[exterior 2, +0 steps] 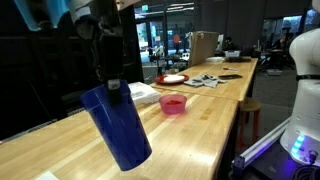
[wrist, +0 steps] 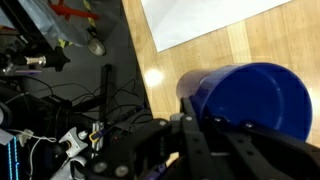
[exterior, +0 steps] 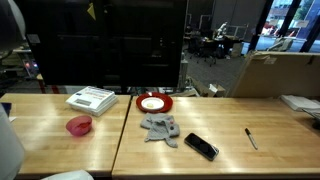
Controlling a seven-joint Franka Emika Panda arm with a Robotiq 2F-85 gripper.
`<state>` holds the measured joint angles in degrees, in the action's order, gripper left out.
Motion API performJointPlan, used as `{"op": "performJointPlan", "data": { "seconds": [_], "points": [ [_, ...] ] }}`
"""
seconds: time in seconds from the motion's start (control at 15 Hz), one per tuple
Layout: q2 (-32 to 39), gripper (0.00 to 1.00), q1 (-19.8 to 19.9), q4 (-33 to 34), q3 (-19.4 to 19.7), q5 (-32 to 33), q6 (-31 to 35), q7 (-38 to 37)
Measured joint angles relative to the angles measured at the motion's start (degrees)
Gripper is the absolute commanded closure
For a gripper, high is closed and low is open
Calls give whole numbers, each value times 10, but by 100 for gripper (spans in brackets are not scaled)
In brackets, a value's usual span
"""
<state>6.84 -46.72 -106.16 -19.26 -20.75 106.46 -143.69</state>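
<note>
Wrist view shows the claw [wrist: 197, 125] pinching the rim of a tall blue cup [wrist: 250, 95]. In an exterior view the cup hangs tilted in the air over the wooden table [exterior 2: 200, 135], well apart from the pink bowl [exterior 2: 173, 103] farther along.

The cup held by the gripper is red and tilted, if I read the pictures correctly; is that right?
Not quite: the cup is blue, not red, as an exterior view and the wrist view show. It is indeed held by the gripper and tilted.
</note>
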Motion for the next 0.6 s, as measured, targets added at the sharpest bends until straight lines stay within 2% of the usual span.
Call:
{"op": "performJointPlan", "data": {
  "seconds": [0.2, 0.33, 0.53, 0.6],
  "points": [
    [-29, 98, 14, -47, -3, -15, 17, -67],
    [-60, 98, 23, -95, 15, -27, 17, -61],
    [-119, 98, 85, -173, 20, -14, 9, -54],
    [-142, 98, 118, -195, 14, 1, 3, -53]
  ]
}}
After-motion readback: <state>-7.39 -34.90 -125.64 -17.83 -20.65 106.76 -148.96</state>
